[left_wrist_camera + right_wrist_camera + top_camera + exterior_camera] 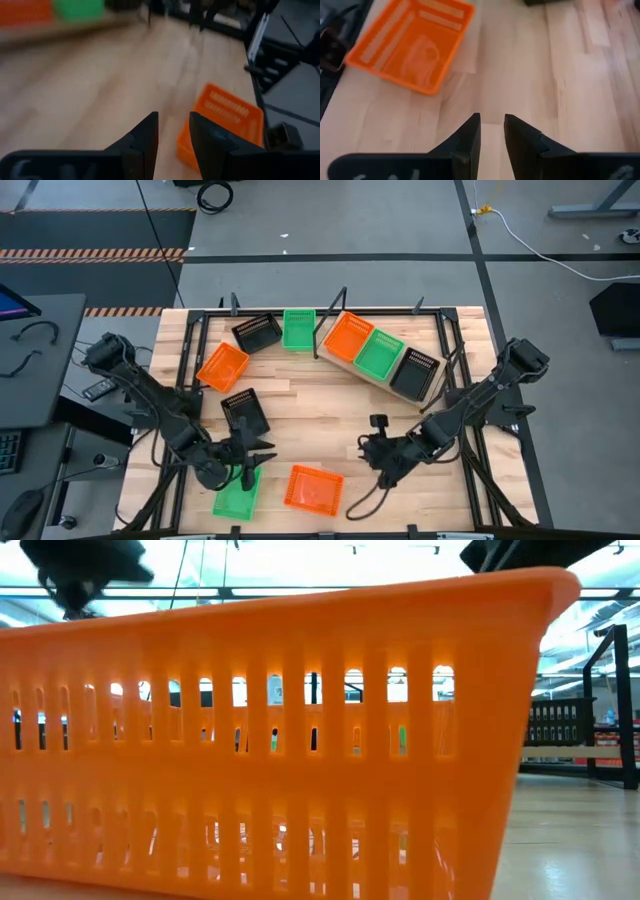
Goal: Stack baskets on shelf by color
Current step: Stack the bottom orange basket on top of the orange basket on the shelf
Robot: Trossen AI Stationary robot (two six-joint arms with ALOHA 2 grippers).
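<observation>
Shelf (352, 366), far right: orange, green, black baskets seated singly. Six baskets loose on tabletop (320, 415). Left gripper (262, 455), right gripper (366, 450): nearly closed, nothing held.

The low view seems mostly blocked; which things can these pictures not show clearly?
- Low view: one orange basket fills the picture and hides the shelf and most other baskets.
- Left wrist view: the far orange and green baskets are blurred.
- High view: the left tool is too small to judge against the green basket beneath.
</observation>
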